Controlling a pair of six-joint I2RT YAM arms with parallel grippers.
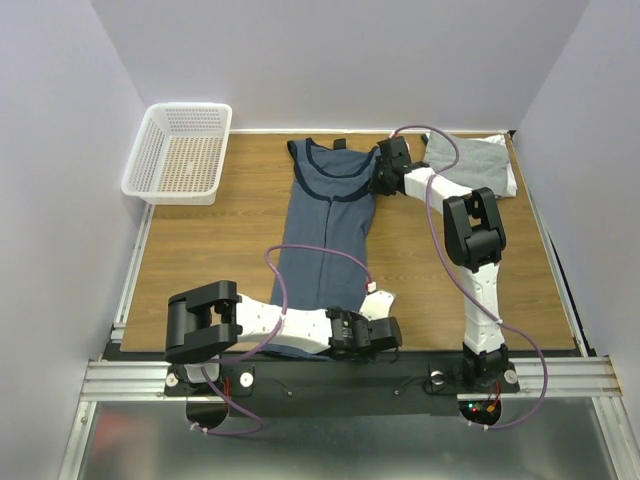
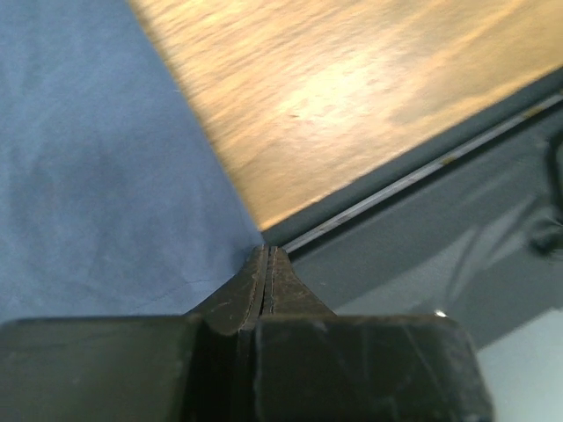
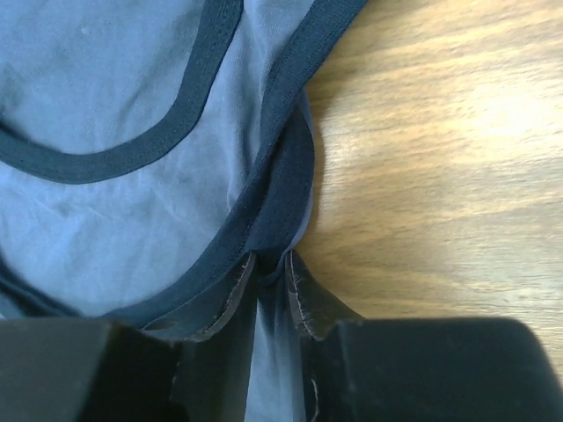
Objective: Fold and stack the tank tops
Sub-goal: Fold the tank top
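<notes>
The navy blue tank top (image 1: 330,220) lies lengthwise down the middle of the table, neckline at the far end, spread out flat. My right gripper (image 1: 380,180) is shut on its dark-trimmed right shoulder strap (image 3: 281,193); fabric runs between the jaws (image 3: 273,259). My left gripper (image 1: 385,332) sits at the near table edge, its jaws pressed together at the hem's right corner (image 2: 266,251), with the blue cloth (image 2: 88,158) spreading to the left. A folded light grey tank top (image 1: 470,160) lies on a white one (image 1: 508,186) at the far right corner.
A white plastic mesh basket (image 1: 180,150) stands at the far left corner. Bare wood (image 1: 200,250) lies on both sides of the navy top. The table's near edge and metal rail (image 2: 396,185) run right beside my left gripper.
</notes>
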